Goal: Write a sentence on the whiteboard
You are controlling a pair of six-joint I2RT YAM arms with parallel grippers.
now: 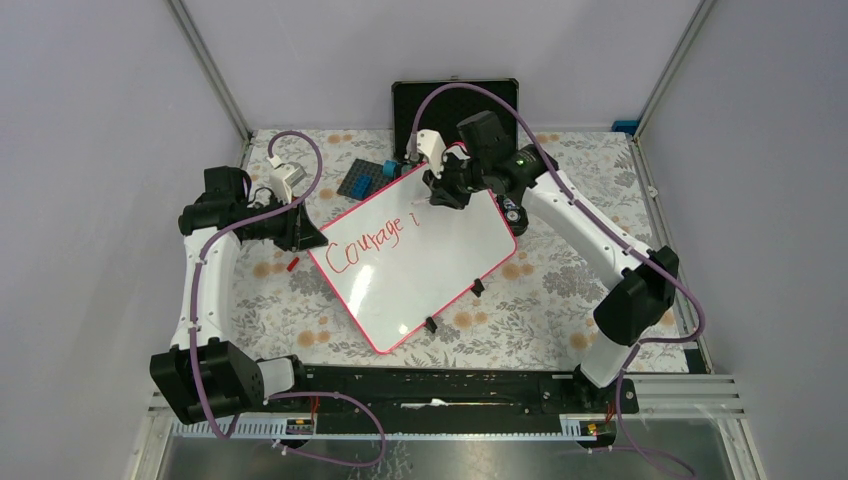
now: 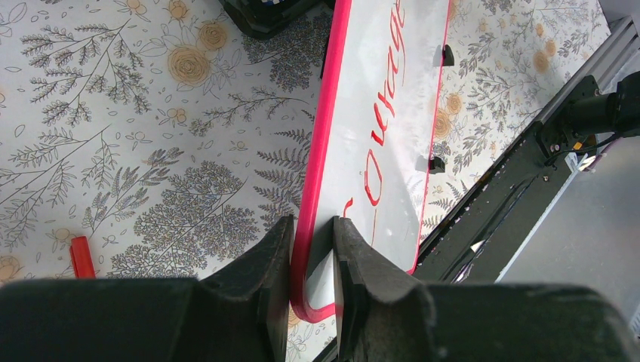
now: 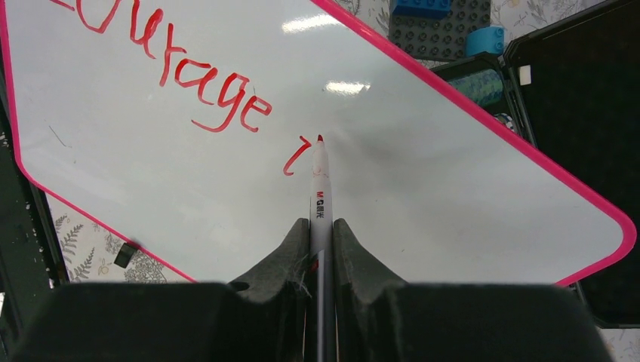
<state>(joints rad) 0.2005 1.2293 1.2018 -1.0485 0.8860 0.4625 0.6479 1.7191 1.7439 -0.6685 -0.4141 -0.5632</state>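
Between the pressed-together fingers of the right gripper point(image 3: 321, 226) a white marker point(image 3: 320, 188) is pinched, its red tip at the surface of the whiteboard point(image 3: 438, 181), just beside a short red stroke. That stroke follows "Courage", all that shows of the sentence point(image 3: 192, 75), which runs along the board's upper part. At the board's left corner the left gripper point(image 2: 312, 230) clamps the pink frame edge. The board is skewed and raised above the floral counter point(image 1: 560, 290). Beyond it sit a black case point(image 1: 405, 95) and a dark brick plate point(image 1: 360, 180); a small red cap point(image 2: 81, 256) lies to the left.
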